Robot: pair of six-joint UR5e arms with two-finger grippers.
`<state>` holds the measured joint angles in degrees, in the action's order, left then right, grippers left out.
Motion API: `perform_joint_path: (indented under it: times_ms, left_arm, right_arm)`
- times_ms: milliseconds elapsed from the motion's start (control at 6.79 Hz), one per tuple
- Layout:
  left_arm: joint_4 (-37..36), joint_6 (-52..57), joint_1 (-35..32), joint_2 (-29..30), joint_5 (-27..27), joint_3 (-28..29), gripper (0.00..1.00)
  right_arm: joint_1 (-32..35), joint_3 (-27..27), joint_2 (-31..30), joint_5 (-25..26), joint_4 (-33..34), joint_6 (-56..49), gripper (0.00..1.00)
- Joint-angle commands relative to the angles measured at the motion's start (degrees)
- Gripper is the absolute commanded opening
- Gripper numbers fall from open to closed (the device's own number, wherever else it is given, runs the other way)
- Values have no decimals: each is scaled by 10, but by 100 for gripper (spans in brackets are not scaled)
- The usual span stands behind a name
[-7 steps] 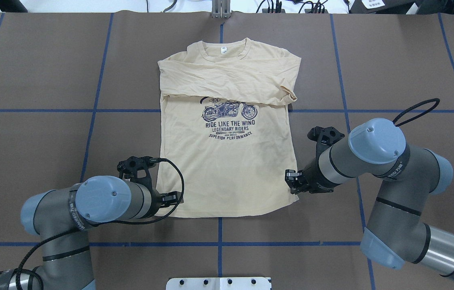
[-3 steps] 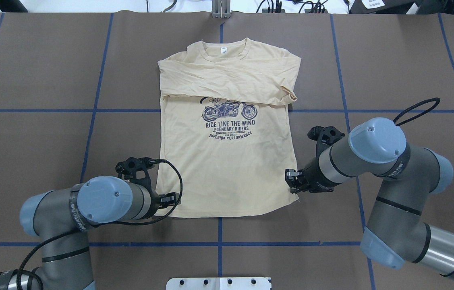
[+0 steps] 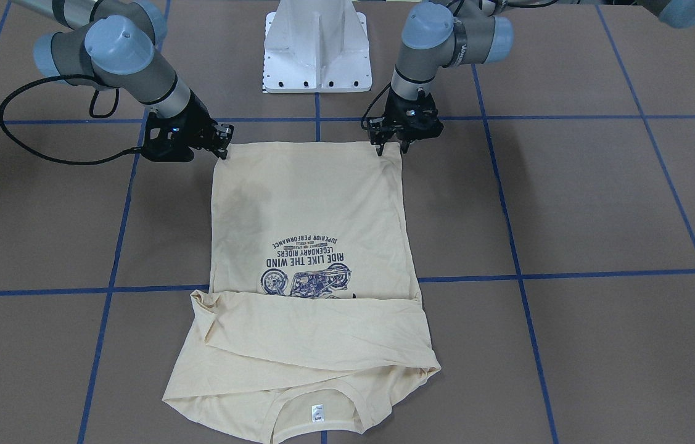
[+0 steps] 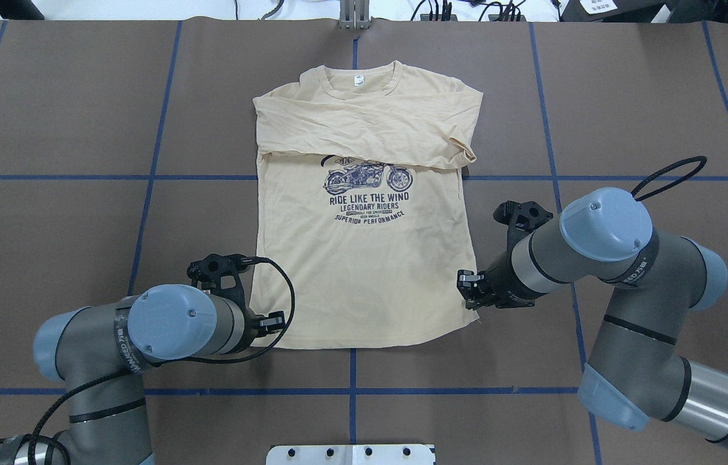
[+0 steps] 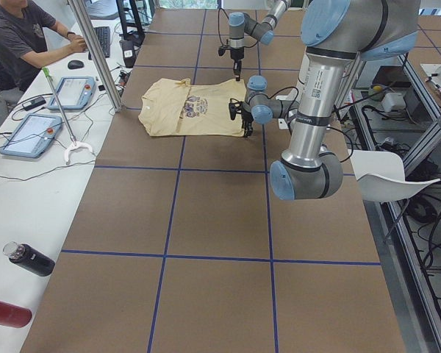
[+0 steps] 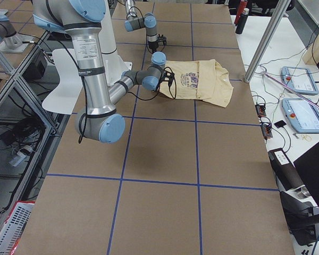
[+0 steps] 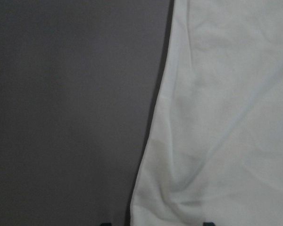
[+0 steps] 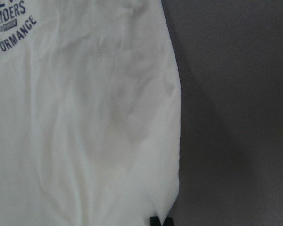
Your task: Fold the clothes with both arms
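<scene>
A brown table (image 4: 47, 97) marked with a blue tape grid takes up the whole workspace. The shirt (image 4: 364, 278) lies flat in the middle of it, print (image 4: 369, 187) up, neck (image 4: 358, 90) away from the robot and hem (image 4: 364, 342) nearest it.

Both sleeves (image 4: 364, 129) are folded in across the chest, so the narrowing of the shirt looks done. The body is at full length. What seems left is the lengthwise fold, hem carried up toward the neck, perhaps in more than one pass.

The left gripper (image 3: 391, 147) is down at its hem corner. Its jaws stand wide, and the wrist view shows the shirt's side edge running between them with nothing pinched.

The right gripper (image 3: 224, 143) is at the other hem corner. Its jaws are narrow, almost together, right at the cloth's edge. That looks like a pinch on the corner, though the view is too tight to be sure.

I judge the grasp for the hem lift is half made: the right side is probably in hand and the left has not yet closed.
</scene>
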<state>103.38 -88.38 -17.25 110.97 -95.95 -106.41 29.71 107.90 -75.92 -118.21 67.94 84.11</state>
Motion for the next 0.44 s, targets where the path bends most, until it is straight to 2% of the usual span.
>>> perform_joint_path:
  times_ms: [0, 295]
  left_arm:
    - [-1, 1, -1, -1, 1, -1, 4]
    - [-4, 1, -3, -2, 0, -18, 0]
  right_arm:
    - [0, 1, 0, 0, 0, 0, 0]
    - [0, 1, 0, -1, 0, 0, 0]
